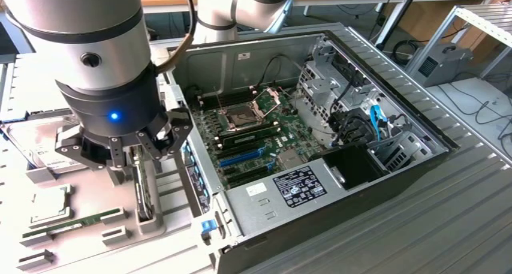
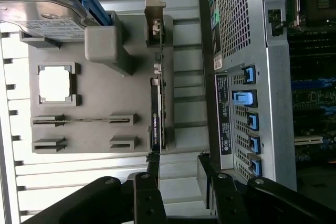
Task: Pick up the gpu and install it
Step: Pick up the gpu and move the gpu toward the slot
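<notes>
The gpu (image 2: pixel 158 103) stands on edge in a slot of the grey holder tray (image 2: pixel 100 145), its silver bracket (image 2: pixel 154 11) at the far end and its green board and black face seen edge-on. In the exterior view the gpu (image 1: pixel 144 193) is a thin dark card directly beneath the arm. My gripper (image 2: pixel 178 167) hovers just above its near end, open, with nothing between the fingers. One fingertip (image 2: pixel 153 163) lines up with the card's edge, and the other stands off toward the computer case. The gripper (image 1: pixel 138 165) hangs between tray and case.
The open computer case (image 1: pixel 320 136) lies at the exterior view's right, motherboard (image 1: pixel 256 130) and blue slots (image 1: pixel 240 157) exposed. The tray also carries a hard drive (image 2: pixel 42 14), a processor chip (image 2: pixel 55 83) and a RAM stick (image 2: pixel 79 120). The case's rear panel (image 2: pixel 241 51) runs close beside the gpu.
</notes>
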Tool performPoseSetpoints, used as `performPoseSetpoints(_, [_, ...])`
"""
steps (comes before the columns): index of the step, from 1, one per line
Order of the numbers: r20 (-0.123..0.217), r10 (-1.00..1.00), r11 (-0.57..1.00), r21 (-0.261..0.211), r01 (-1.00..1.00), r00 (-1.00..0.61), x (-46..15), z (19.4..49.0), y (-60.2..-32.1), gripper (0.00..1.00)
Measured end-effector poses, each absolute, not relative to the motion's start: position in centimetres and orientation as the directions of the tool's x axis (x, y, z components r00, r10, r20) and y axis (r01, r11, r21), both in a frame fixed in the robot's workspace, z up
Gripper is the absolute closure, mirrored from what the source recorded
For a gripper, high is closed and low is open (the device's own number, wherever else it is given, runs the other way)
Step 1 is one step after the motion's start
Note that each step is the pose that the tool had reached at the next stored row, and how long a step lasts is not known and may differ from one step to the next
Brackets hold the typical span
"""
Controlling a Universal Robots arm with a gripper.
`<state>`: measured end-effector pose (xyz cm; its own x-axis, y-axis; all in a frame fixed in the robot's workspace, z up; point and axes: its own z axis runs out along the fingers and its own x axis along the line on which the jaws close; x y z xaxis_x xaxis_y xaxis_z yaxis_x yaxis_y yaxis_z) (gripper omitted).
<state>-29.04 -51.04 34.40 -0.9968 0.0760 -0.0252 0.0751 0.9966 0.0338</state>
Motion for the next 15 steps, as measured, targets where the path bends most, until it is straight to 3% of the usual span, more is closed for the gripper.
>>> performPoseSetpoints(15, [-0.026,0.076,0.997,0.030,0.075,-0.997,-29.22,33.89,-51.04,0.58])
